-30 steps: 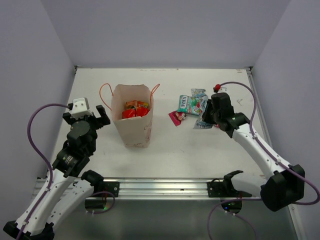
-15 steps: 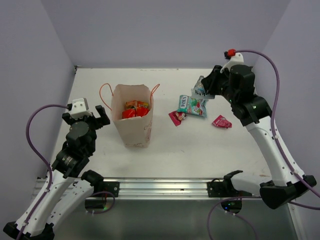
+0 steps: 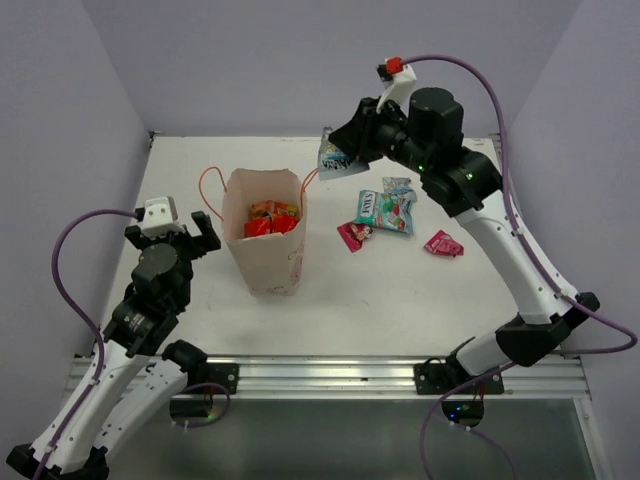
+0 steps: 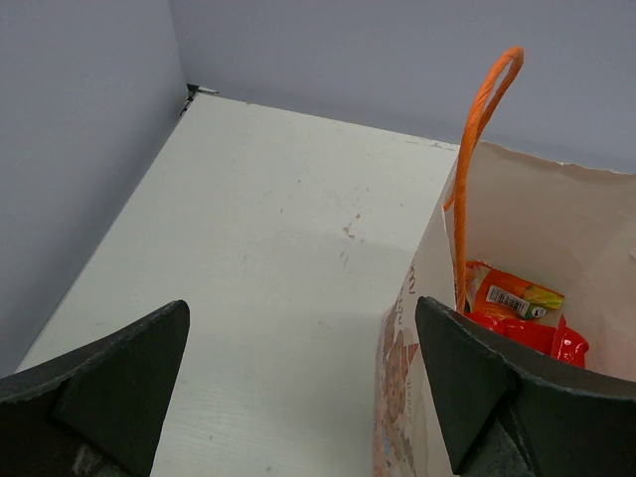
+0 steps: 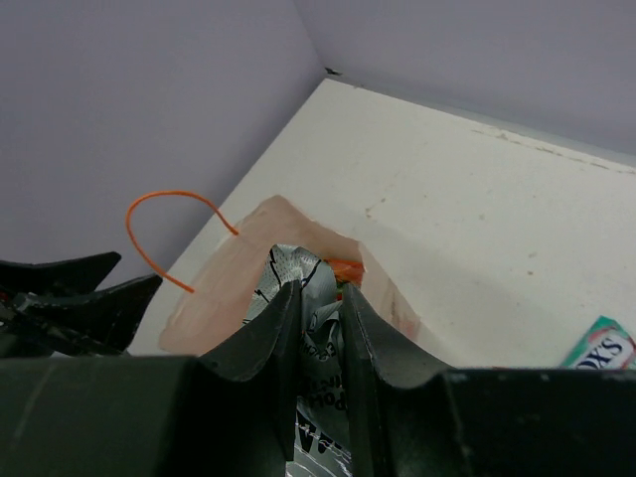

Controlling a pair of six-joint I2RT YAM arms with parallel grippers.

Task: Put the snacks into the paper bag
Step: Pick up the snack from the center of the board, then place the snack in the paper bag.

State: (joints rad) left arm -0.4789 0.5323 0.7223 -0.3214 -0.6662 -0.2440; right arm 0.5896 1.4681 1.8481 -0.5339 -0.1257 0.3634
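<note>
The paper bag [image 3: 272, 262] stands upright left of centre, with red and orange snacks [image 3: 270, 220] inside. My right gripper [image 3: 345, 152] hangs high, just right of the bag's mouth, shut on a light blue packet [image 3: 334, 160]. In the right wrist view the silvery packet [image 5: 320, 328] is pinched between the fingers above the bag [image 5: 224, 293]. A teal FOX'S packet [image 3: 385, 210], a magenta one [image 3: 351, 236] and another magenta one [image 3: 443, 244] lie on the table. My left gripper [image 3: 190, 235] stands open left of the bag [image 4: 412, 328].
The bag's orange cord handles [image 3: 208, 180] stick out on both sides; one handle [image 4: 477, 129] rises in the left wrist view. Purple walls close the table at the back and sides. A metal rail [image 3: 320, 375] runs along the near edge.
My right arm has lifted the light blue packet off the table at the right and carried it up and left to beside the bag's mouth. The left arm has not moved.
</note>
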